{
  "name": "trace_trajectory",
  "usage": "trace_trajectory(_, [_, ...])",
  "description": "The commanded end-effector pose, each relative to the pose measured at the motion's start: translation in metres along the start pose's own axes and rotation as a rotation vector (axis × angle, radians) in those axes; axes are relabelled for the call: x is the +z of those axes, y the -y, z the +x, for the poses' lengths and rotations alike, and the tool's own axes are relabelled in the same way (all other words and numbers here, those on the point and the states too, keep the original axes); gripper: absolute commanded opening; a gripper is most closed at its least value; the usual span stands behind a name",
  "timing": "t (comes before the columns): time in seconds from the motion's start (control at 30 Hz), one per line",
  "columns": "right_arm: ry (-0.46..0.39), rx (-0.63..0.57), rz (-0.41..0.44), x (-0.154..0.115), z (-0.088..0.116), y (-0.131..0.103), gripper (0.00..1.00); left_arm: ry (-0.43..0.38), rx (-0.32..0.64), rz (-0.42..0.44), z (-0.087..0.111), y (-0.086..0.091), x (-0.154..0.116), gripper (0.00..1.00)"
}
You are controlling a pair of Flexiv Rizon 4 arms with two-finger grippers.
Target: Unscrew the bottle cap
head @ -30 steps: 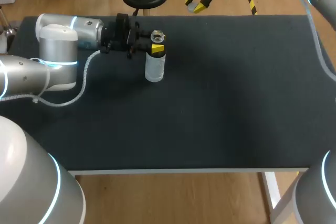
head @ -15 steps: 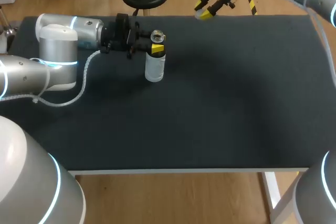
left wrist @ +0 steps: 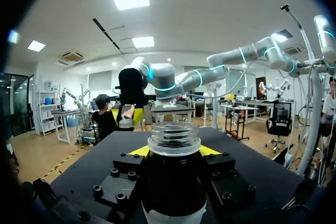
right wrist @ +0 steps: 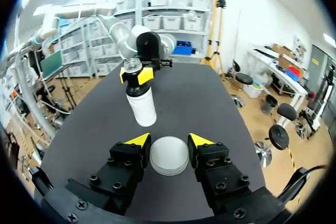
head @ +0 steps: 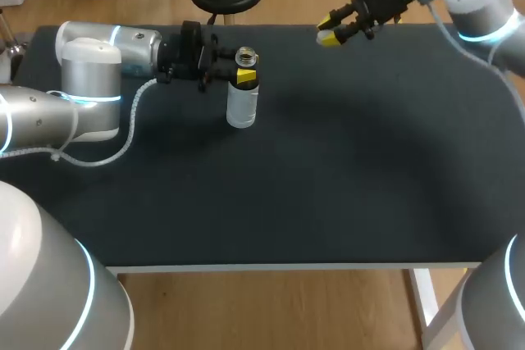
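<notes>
My right claw (right wrist: 170, 141) pinches the freed cap (right wrist: 169, 157) flat, probably just above the desk (head: 369, 161) at its far edge, well apart from the upright bottle (head: 242, 106) my left claw (head: 240, 74) clamps.

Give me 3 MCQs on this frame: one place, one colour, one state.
1. The table is: A black, B white, C green.
2. The bottle is: A capped, B open-mouthed, C tipped over.
3. The cap is: A lying on the table, B between the right gripper's fingers, C screwed on the bottle.
Answers: 1 A, the top looks black in the head view. 2 B, the left wrist view shows its bare threaded rim. 3 B, both yellow tips touch its sides.
</notes>
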State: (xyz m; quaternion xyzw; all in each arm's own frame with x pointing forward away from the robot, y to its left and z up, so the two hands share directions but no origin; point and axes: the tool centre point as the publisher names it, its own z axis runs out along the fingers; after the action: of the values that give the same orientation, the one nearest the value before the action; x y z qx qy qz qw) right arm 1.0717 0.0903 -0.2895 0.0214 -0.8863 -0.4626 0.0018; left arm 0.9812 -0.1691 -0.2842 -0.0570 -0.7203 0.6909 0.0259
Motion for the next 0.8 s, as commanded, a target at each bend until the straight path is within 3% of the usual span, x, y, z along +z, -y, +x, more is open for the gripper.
trace_trajectory(0.03, [0.455, 0.017, -0.012, 0.0, 0.01, 0.011, 0.0, -0.006, 0.001, 0.002, -0.002, -0.002, 0.0, 0.0])
trace_trajectory(0.37, [0.445, 0.082, 0.023, 0.01, 0.018, 0.031, 0.0, -0.006, 0.001, 0.002, -0.002, -0.002, 0.0, 0.0])
trace_trajectory(0.57, [0.411, 0.136, -0.018, 0.02, 0.022, 0.048, 0.0, -0.006, 0.001, 0.002, -0.002, -0.002, 0.0, 0.0])
trace_trajectory(0.8, [0.361, 0.176, -0.008, 0.033, 0.028, 0.067, 0.0, -0.006, 0.001, 0.002, -0.002, -0.002, 0.0, 0.0])
